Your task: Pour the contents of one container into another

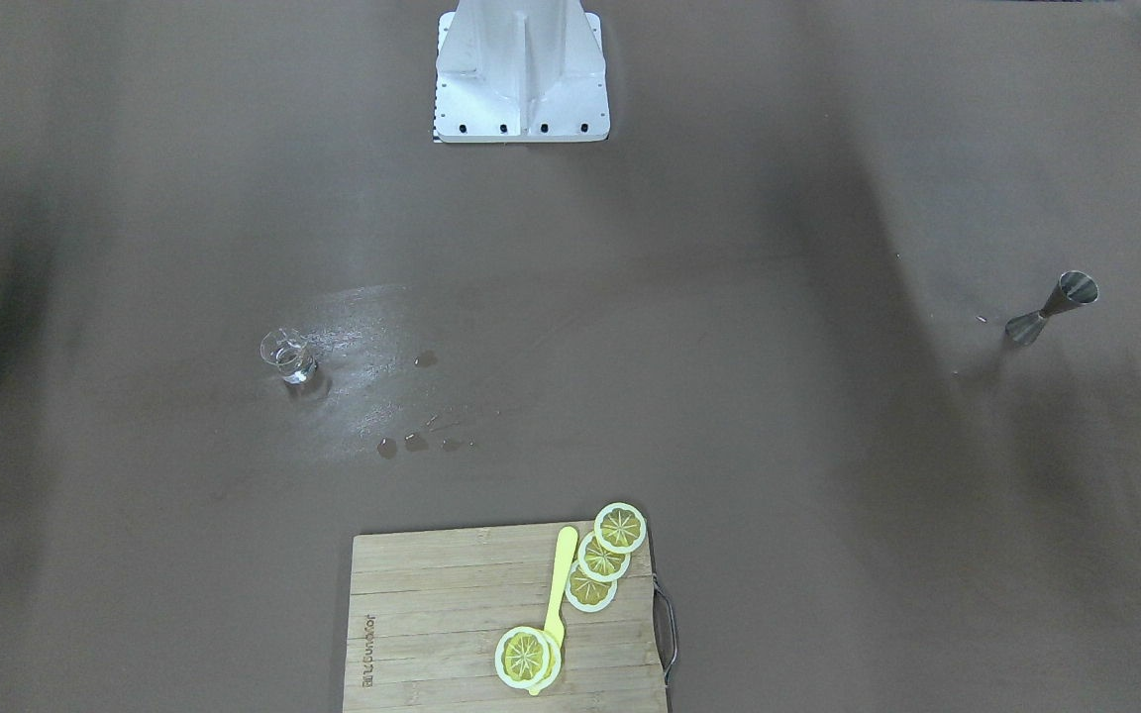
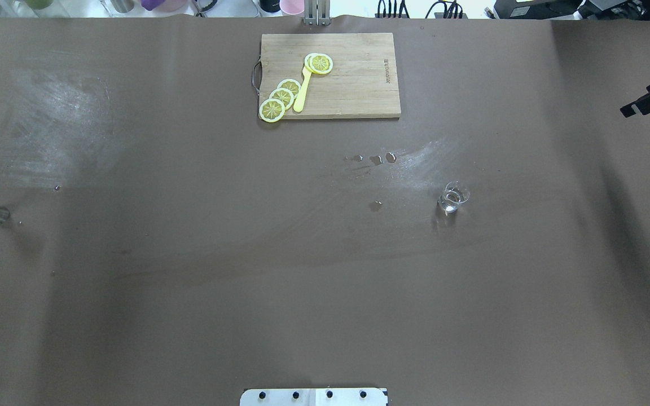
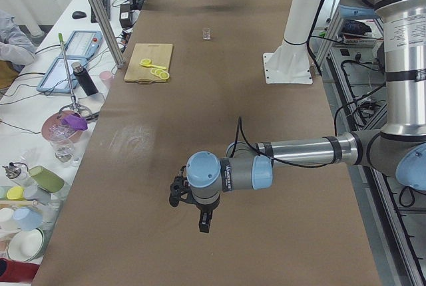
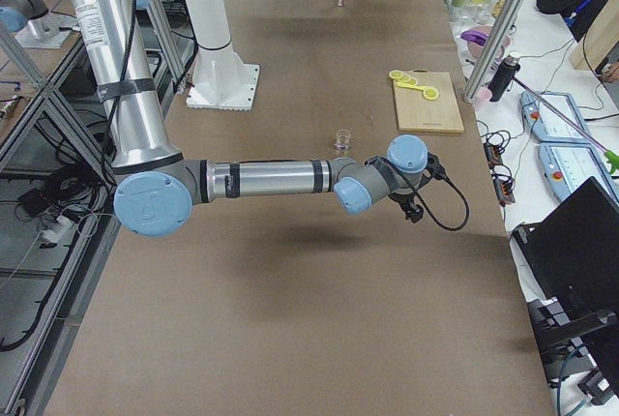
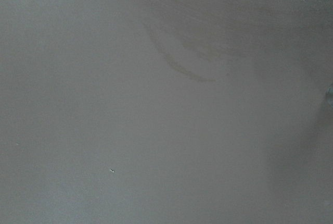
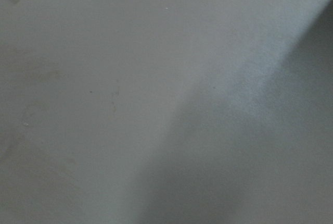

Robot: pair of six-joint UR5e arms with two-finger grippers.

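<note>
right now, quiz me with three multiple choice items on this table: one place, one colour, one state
1. Where are the lemon slices? A on the cutting board; B in a bowl; C on a plate.
2. What colour is the utensil among them? A red; B yellow; C blue.
3. How does the glass stand? A tipped over; B upside down; C upright.
Key: 1 A, they lie on the board's wood. 2 B, its handle is plainly yellow. 3 C, its open rim faces up.
</note>
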